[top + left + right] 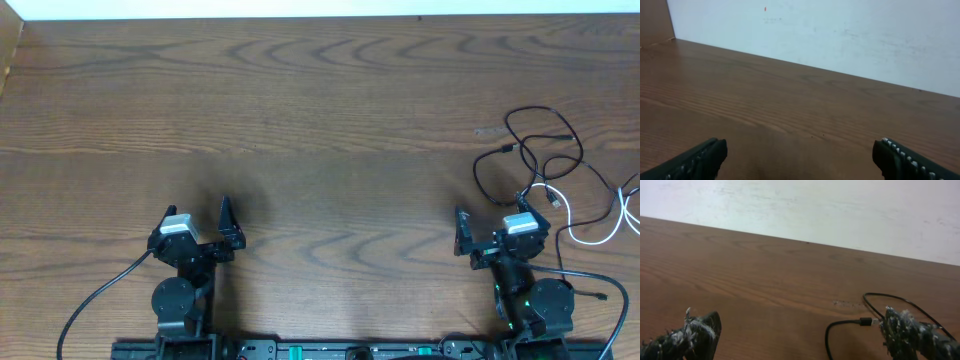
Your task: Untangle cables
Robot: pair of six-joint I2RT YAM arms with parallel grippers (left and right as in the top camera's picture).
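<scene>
Nearest, at 7 o'clock in the overhead view, the left jaws stand spread above the wooden surface (320, 120). At 5 o'clock the right jaws are spread too, pinching nothing. Just beyond them, toward 1 o'clock, the black cable (578, 145) tangles with the white cable (567, 212) (both run toward the frame's edge). The right wrist view catches only black loops and a plug (866, 321). The left wrist view shows wood and a pale wall (840, 30).

left end effector (800, 157): 2 dark fingers (697, 161) set wide apart at the lower corners | tabletop (790, 105): brown wood grain; fills the view between them | wall (850, 35): white, behind far edge; small red speck (765, 8)
</scene>
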